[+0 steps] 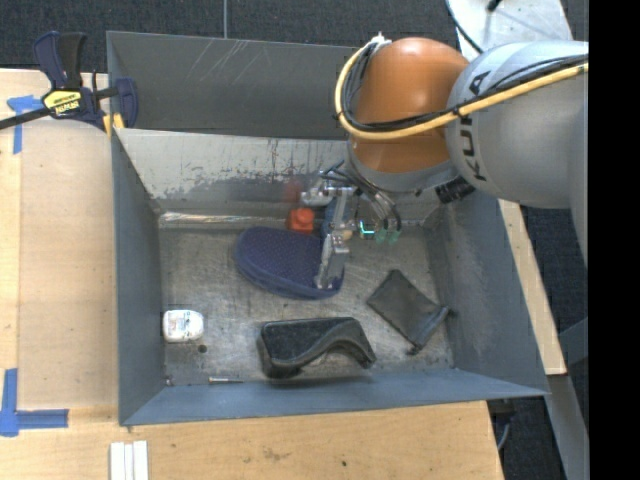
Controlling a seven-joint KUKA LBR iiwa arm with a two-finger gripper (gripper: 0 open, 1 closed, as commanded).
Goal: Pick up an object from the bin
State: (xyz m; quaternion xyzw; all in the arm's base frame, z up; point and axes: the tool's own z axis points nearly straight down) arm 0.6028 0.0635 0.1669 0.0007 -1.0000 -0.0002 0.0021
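The gripper [331,260] is down at the right edge of the dark blue pouch [278,258] in the middle of the bin [138,298], though whether its claw is apart or together I can't tell

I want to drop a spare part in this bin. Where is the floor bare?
Bare floor lies at the left, between the blue pad, the white piece and the left wall. The middle and right are crowded: claw, black curved piece, grey flap.

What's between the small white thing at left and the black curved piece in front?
Between the white thing and the black curved piece, the camera view shows just bare bin floor, with a tiny dark speck.
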